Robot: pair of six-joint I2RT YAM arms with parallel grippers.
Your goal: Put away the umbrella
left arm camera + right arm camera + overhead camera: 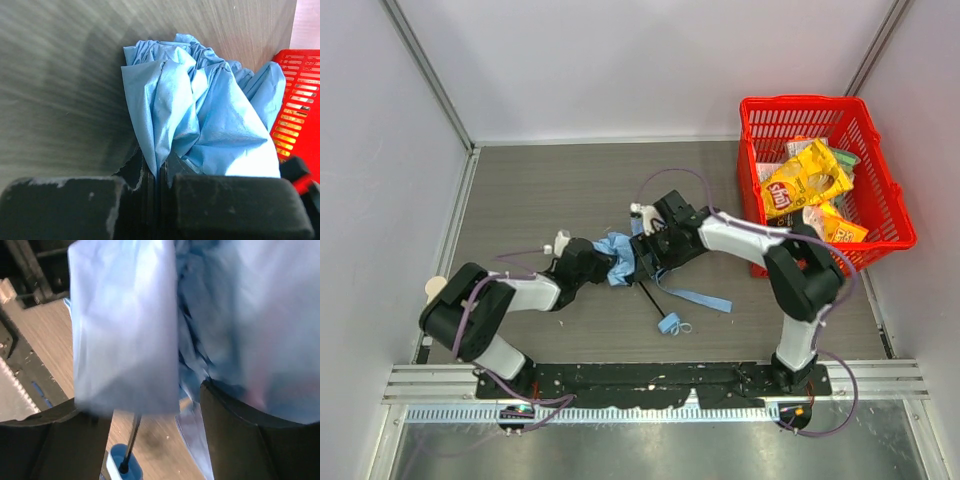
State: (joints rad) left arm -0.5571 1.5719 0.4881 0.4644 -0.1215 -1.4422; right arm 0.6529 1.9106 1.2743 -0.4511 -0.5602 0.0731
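One fold of the umbrella is pinched tight in the left gripper. The right gripper stands wide around loose fabric.

Enclosure, seen from top cam:
- Table top: grey wood-grain laminate, matte.
- Back wall, L wall, R wall: plain white panels, no markings.
- Corner posts: silver metal, rear-L & rear-R, both slanting outward in view.
- Near edge: metal rail w/ grooves, then steel sheet below it.
- Red plastic basket: rear-R of table, by R wall, snack bags inside.
- Light: even, diffuse; shadows soft.
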